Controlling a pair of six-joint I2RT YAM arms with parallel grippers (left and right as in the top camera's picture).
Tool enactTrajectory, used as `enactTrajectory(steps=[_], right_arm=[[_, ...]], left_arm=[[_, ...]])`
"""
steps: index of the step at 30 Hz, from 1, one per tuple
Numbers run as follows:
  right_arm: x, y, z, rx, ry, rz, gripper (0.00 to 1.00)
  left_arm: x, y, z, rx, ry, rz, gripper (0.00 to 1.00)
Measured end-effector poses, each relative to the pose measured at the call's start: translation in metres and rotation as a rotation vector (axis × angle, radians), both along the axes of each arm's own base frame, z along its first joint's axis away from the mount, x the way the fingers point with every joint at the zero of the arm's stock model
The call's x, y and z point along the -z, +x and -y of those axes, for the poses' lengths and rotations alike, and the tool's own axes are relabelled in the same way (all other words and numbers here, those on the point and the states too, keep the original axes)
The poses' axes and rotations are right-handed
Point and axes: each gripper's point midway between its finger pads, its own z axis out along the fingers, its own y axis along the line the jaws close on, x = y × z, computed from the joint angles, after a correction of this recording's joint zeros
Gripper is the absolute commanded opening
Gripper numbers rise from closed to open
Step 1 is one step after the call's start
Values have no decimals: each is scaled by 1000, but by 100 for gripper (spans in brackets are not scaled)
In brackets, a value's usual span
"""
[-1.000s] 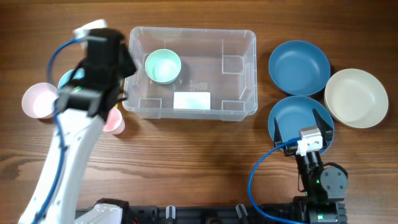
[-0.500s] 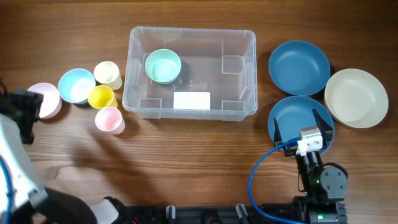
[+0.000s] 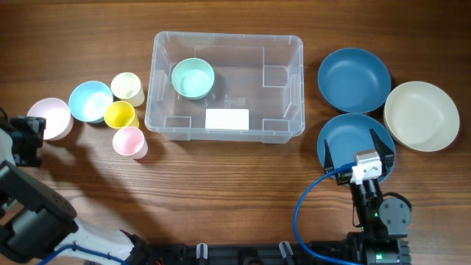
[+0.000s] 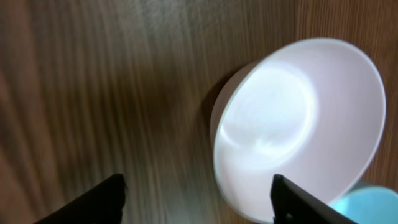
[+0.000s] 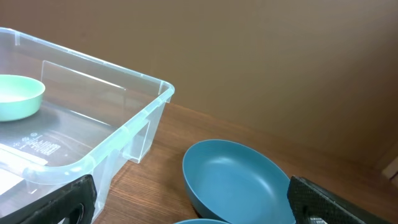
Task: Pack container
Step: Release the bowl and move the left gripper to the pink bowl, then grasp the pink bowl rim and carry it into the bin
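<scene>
The clear container [image 3: 280, 110] stands at the table's middle back, a mint bowl [image 3: 193, 77] in its left end and a white label [image 3: 227, 118] on its bottom. My left gripper [image 3: 31, 141] is at the far left edge, open, just in front of a pink bowl [image 3: 49, 118]. From the left wrist, the pink bowl [image 4: 298, 124] lies ahead and to the right, its near edge reaching between the fingertips of the left gripper [image 4: 196, 196]. My right gripper [image 3: 355, 147] stands open over a blue bowl [image 3: 346, 136]. The right wrist view shows the container [image 5: 134, 121], the mint bowl [image 5: 18, 96] and the right gripper [image 5: 193, 208].
A light blue bowl [image 3: 91, 101], cream cup [image 3: 127, 88], yellow cup [image 3: 119, 115] and pink cup [image 3: 129, 141] cluster left of the container. To the right lie a second blue bowl [image 3: 354, 79] and a cream bowl [image 3: 422, 115].
My left arm has swung away from the container's left end to the far left edge by the pink bowl. The right arm has not moved.
</scene>
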Motion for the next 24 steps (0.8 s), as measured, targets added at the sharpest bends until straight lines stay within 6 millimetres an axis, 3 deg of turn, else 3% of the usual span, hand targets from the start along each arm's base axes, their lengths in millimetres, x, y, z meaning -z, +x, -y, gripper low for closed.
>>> enactTrajectory(steps=[4,6,8,10,12,24], right_arm=[[0,0,0,0,0,0,100],[0,0,0,0,0,0,100],[0,0,0,0,0,0,100],[0,0,0,0,0,0,100],[0,0,0,0,0,0,100],[0,0,0,0,0,0,100]], left_arm=[[15,7,-7,-5,3,6,57],[21,9,-9,-5,3,6,45],[28,10,-10,-1,-2,-1,25],[35,10,-10,0,-9,-8,21],[37,12,-12,-2,-4,-2,4],[33,5,-8,-6,-21,-20,4]])
